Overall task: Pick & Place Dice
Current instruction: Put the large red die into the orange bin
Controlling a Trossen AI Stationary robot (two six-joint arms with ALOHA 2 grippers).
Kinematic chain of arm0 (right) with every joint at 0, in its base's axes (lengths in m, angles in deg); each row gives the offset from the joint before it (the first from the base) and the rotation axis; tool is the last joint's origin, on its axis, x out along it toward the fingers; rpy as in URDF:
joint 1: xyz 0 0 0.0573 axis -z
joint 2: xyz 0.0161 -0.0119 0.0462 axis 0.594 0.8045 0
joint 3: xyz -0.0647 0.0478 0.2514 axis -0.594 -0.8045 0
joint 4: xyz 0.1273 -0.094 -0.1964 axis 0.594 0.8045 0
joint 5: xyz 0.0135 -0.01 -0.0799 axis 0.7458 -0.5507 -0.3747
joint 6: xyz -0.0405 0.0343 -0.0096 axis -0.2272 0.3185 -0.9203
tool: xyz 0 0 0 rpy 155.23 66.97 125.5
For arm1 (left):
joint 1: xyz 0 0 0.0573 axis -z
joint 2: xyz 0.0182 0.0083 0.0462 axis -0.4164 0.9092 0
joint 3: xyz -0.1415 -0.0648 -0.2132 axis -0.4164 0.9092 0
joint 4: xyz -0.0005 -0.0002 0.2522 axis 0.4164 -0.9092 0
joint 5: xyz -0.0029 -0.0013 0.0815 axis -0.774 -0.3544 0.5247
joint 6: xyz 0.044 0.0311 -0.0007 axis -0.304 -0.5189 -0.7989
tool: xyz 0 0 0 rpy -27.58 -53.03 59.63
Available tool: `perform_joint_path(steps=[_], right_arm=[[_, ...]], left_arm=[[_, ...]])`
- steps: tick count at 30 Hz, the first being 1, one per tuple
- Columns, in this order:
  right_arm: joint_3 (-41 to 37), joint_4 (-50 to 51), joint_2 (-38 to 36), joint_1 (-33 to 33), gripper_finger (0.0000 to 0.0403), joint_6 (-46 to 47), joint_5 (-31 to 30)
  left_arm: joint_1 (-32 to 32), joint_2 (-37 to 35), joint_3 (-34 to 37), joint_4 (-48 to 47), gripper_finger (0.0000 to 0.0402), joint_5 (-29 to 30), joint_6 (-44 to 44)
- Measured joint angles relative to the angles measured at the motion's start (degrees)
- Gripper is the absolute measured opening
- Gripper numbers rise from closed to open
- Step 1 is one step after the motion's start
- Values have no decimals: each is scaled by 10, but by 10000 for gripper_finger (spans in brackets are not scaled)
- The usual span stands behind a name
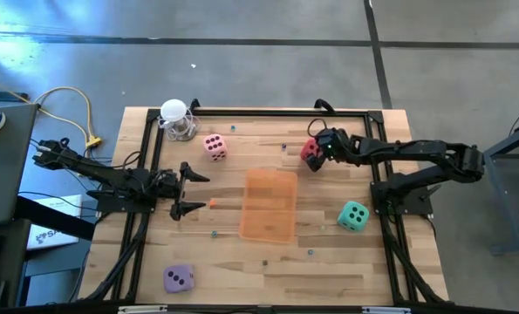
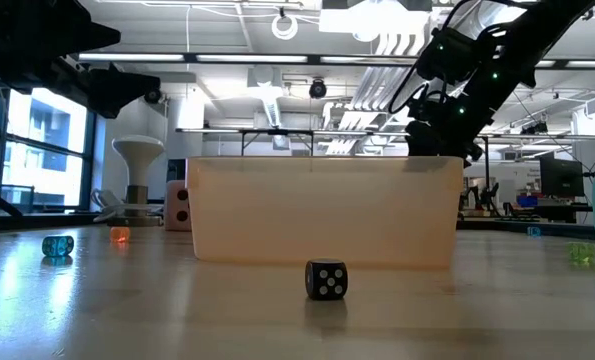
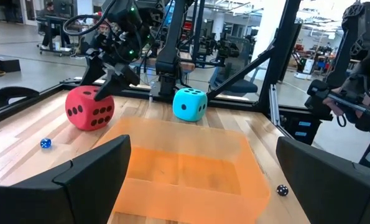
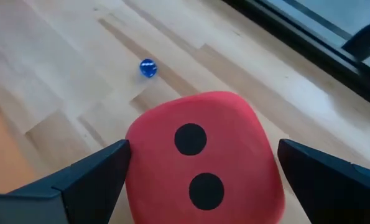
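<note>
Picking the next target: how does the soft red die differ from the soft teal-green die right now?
The soft red die sits at the far right of the table, between the open fingers of the right gripper; the soft teal-green die sits nearer, with no gripper at it. In the left wrist view, red shows a six-pip face, teal a two-pip one. Both are like-sized cubes with dark pips, outside the orange tray.

The high view looks straight down on the whole table. The low view sits at tabletop level, facing across the tray into the room. The left wrist view looks over the tray toward the red die, which the right wrist view sees close up from above.
</note>
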Motion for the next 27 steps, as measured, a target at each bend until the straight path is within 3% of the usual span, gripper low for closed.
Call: perform_joint_path(steps=[11, 27], right_arm=[[-1, -18, -4, 0, 400, -42, -25], [-1, -2, -26, -9, 400, -84, 9]], left_arm=[[0, 0, 0, 0, 391, 0, 0], [0, 0, 0, -5, 391, 0, 0]])
